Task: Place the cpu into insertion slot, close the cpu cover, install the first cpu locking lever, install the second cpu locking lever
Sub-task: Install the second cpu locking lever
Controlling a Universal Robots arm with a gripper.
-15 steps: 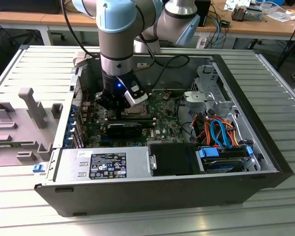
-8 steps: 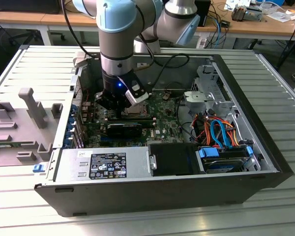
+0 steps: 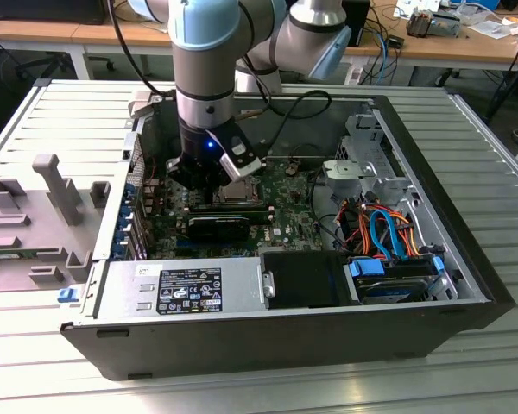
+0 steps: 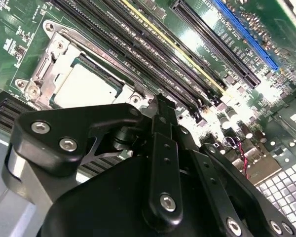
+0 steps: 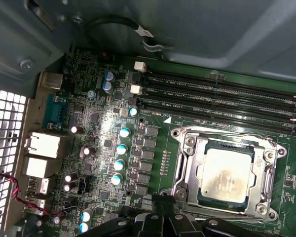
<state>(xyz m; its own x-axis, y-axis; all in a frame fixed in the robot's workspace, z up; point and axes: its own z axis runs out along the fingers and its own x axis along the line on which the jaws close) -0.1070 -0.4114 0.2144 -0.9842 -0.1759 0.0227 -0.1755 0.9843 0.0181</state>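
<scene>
Gripper [image 3: 214,177] hangs low over the green motherboard [image 3: 289,203] inside the open computer case [image 3: 466,259], just beside the insertion slot [image 5: 227,173]. Its fingers are together. In both wrist views the cpu [image 5: 226,177] lies flat in that slot, and the cpu cover [image 5: 187,170] frames it.
</scene>
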